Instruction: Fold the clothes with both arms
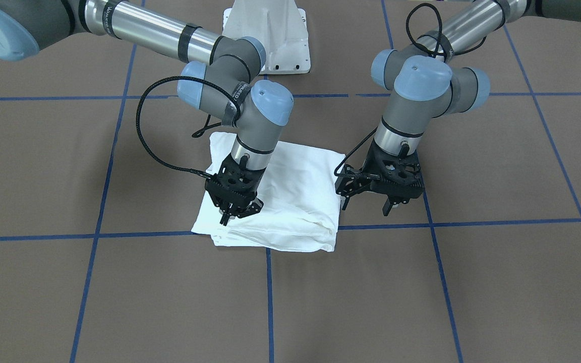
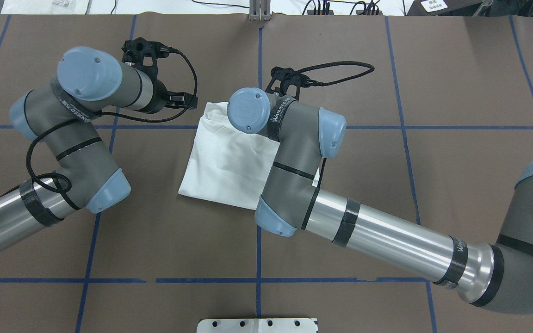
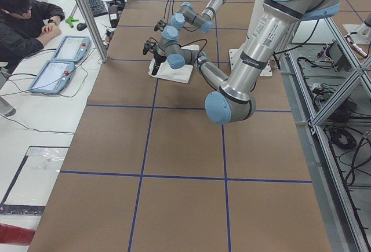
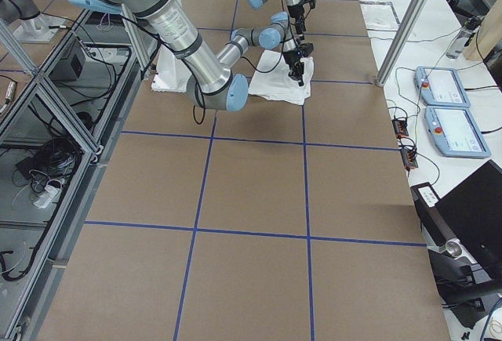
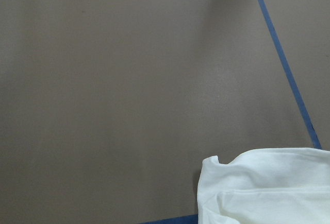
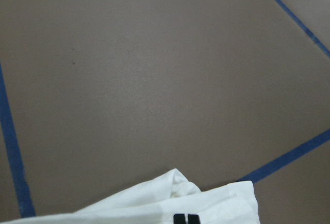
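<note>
We start with the table (image 1: 497, 282), brown-covered and crossed by blue tape (image 1: 472, 222) into a grid. Both arms reach over its middle. The right arm (image 2: 377, 231) leans in across the shirt and the left arm (image 2: 77, 152) bends in beside it.

The shirt (image 1: 295, 191) lies flat near the middle of the table, astride a tape crossing. It is gathered into a compact, roughly square stack of several layers. We see no sleeve, collar or print from any view. At the edge nearest the operators' side the layers do not line up, and one corner pokes out.

The right gripper (image 1: 226, 218) points down at that edge. In its wrist view the fingers (image 6: 179, 219) sit pressed together at the white cloth. We cannot tell whether any fabric is caught between them. The left gripper (image 1: 366, 205) hangs over bare table just beside the shirt's other side, touching nothing, with its fingers spread apart.

We judge the folding to be nearly complete, since the big folds look done. What seems left is squaring the ragged edge and flattening the stack. After that, both arms need to come clear.
</note>
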You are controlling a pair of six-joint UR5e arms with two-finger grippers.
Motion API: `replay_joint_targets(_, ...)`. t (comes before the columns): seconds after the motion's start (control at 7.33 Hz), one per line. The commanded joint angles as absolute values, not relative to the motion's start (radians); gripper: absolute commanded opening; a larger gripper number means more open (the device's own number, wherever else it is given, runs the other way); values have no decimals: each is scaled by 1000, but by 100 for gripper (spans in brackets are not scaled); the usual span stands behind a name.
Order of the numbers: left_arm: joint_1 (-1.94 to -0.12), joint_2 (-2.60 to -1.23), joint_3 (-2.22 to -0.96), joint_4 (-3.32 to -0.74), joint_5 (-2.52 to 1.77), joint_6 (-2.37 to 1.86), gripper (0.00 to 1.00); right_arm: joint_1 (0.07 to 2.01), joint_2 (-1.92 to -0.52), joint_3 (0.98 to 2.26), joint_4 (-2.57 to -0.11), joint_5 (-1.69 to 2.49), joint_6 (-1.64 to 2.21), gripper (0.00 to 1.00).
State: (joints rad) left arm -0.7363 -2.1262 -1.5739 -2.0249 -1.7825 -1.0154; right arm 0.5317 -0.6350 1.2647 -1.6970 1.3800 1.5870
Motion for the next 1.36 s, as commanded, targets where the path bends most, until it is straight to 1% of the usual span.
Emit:
replay_joint_targets(0.0,-736,-2126,-1574,-2026,-1782,-1017,100,540,-646,1252,-1709,1350,1551,0)
replay_joint_targets(0.14,-736,-2126,-1574,-2026,-1782,-1017,100,541,-650,1243,-1715,1338,1539,0)
replay_joint_targets(0.27,-736,-2126,-1574,-2026,-1782,-1017,100,541,-652,1233,-1713,1329,1498,99)
replay_joint_targets(0.68,-736,-2126,-1575,-2026,-1784,-1002,100,571,-557,1249,-1703,1452,1401,100)
replay_joint_targets(0.95,-780,-2115,-1574,-2025,-1831,-892,100,542,-560,1317,-1654,1485,1396,100)
replay_joint_targets(1.23,-845,-2091,-1574,-2025,-1908,-772,100,441,-580,1315,-1608,1471,1396,100)
